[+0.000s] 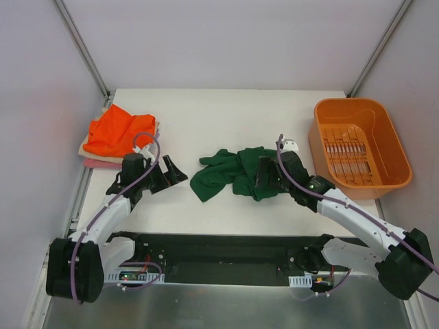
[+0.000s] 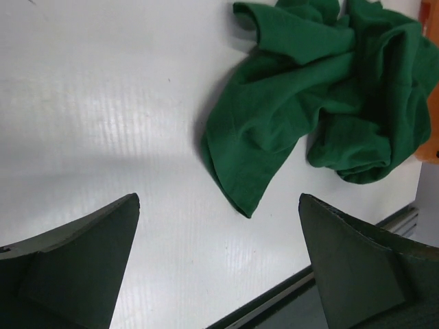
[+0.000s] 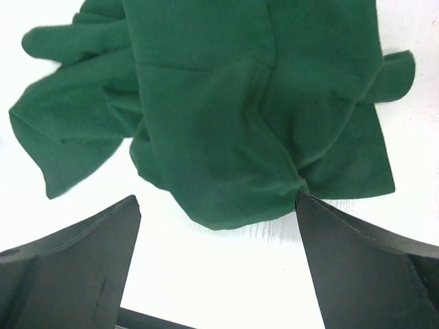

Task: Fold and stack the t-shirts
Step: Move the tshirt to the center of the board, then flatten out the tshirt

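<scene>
A dark green t-shirt (image 1: 230, 175) lies crumpled on the white table, mid-centre. It shows in the left wrist view (image 2: 302, 103) and the right wrist view (image 3: 219, 116). My left gripper (image 1: 171, 175) is open and empty, left of the shirt, apart from it. My right gripper (image 1: 264, 179) is open at the shirt's right edge; the cloth's hem lies just ahead of its fingertips (image 3: 312, 212). A folded orange t-shirt (image 1: 118, 130) lies on top of cream (image 1: 84, 147) and pink (image 1: 99, 164) folded ones at the far left.
An orange plastic basket (image 1: 360, 147) stands at the right of the table. The table's dark front edge (image 1: 226, 247) runs between the arm bases. Frame posts rise at the back corners.
</scene>
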Available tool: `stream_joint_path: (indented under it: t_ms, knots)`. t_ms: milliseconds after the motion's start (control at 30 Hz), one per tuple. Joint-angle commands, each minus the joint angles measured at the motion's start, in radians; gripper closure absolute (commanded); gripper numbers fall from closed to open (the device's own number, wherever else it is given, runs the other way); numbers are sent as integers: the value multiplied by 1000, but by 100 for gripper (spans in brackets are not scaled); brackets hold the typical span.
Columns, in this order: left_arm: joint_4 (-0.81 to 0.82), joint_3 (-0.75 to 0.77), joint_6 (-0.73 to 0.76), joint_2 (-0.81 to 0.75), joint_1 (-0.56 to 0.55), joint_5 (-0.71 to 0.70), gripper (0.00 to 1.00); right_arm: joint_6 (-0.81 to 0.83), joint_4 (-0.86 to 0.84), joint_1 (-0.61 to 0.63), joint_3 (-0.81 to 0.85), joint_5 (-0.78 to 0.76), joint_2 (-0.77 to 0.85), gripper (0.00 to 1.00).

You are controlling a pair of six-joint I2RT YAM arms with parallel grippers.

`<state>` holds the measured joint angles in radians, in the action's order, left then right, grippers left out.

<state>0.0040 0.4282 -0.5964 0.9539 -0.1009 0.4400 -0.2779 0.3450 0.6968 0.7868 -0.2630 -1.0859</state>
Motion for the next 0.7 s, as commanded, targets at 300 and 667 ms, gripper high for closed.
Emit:
stream_joint_path:
  t_ms: [300,667]
  knots:
    - [100,285,4,500,-197,-81,1,115,-264,6,-135,157,100,4]
    - [102,411,37,738,-299,-93,56,270,-239,6,9,133,-29,3]
